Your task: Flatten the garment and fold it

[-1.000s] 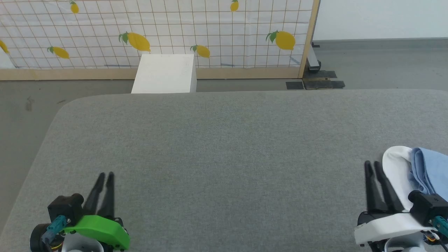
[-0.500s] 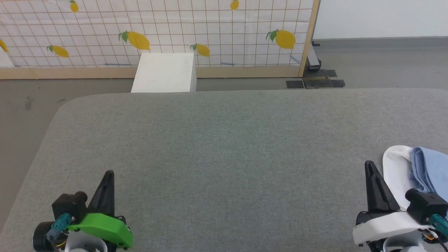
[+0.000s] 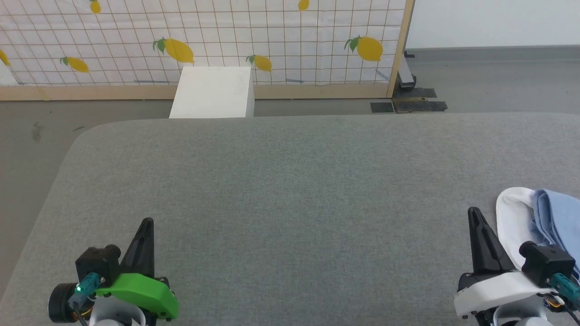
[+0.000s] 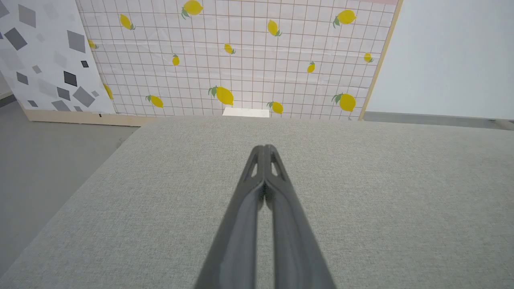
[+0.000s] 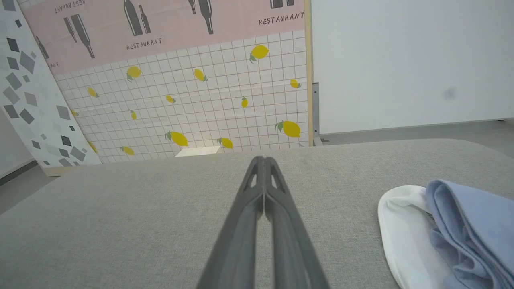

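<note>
The garment [image 3: 550, 217] lies bunched at the right edge of the grey table [image 3: 290, 181]: light blue cloth with a white collar part turned toward the middle. The right wrist view has the garment [image 5: 461, 224] at its lower right. My right gripper [image 3: 474, 213] is shut and empty, hovering just left of the white part without touching it; its tips [image 5: 263, 159] point over bare table. My left gripper [image 3: 147, 222] is at the lower left, shut with nothing in it, its tips [image 4: 264, 147] pressed together above the table.
A white box [image 3: 213, 93] stands on the floor behind the table's far edge. Behind it runs a lemon-patterned panel [image 3: 204, 40] with a wooden frame. Grey floor lies left of the table and at the far right.
Both grippers have closed from slightly open to shut. The camera has tilted a little, so the whole scene has shifted slightly upward.
</note>
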Motion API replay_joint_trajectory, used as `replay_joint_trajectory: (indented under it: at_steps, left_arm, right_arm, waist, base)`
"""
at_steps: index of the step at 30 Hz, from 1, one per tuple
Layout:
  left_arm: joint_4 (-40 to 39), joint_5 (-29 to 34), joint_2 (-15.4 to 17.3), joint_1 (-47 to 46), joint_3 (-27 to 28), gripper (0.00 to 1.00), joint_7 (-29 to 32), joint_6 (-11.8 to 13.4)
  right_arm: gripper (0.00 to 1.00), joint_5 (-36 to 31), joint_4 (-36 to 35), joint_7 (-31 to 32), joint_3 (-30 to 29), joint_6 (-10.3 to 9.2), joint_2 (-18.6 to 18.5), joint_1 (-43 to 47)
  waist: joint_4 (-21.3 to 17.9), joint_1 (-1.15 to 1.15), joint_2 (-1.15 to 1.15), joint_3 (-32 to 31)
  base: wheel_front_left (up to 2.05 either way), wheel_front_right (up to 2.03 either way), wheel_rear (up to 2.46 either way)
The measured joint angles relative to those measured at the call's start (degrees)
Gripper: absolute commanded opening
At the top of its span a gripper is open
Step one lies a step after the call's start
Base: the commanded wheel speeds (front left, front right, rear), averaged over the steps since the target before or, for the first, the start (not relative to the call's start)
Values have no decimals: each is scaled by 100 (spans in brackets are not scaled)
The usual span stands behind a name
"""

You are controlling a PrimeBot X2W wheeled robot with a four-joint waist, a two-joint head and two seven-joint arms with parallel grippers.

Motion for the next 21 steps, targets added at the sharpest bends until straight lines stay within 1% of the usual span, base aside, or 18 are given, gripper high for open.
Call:
replay_joint_trajectory:
  at_steps: [21]
  left_arm:
    - [-176,420,-300,1,198,0,227,-52]
  right_arm:
    - [0,-215,-131,215,78,0,0,-2]
  waist:
    - [11,0,0,40]
  base:
    - [0,0,0]
